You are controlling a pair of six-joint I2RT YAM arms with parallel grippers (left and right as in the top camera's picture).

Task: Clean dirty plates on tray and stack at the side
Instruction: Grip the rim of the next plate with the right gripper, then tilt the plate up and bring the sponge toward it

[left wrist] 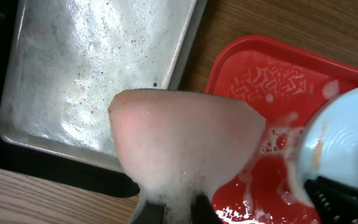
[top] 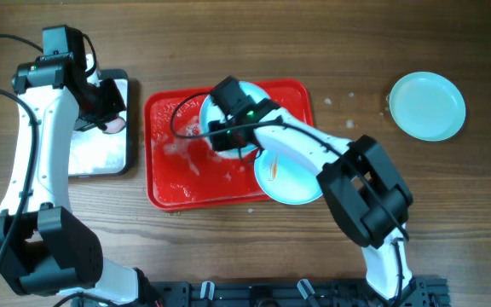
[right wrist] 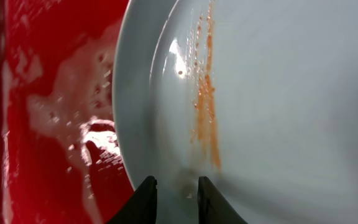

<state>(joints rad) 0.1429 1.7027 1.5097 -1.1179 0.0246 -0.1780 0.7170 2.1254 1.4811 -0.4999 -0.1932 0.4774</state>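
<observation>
The red tray (top: 177,183) is wet with white suds. One pale blue plate (top: 258,92) lies at its top middle, partly under my right gripper (top: 218,136). In the right wrist view my gripper (right wrist: 173,196) is part open at that plate's (right wrist: 278,93) rim; an orange smear (right wrist: 207,106) runs across its face. A second smeared plate (top: 297,183) overhangs the tray's lower right corner. A third plate (top: 427,105) lies on the table at the far right. My left gripper (left wrist: 176,211) is shut on a soapy pink sponge (left wrist: 185,137), held over the right side of the pan.
A black-rimmed silver pan (top: 101,162) with soapy water stands left of the tray, under the left arm. In the left wrist view the pan (left wrist: 92,68) fills the upper left and the tray (left wrist: 260,81) the right.
</observation>
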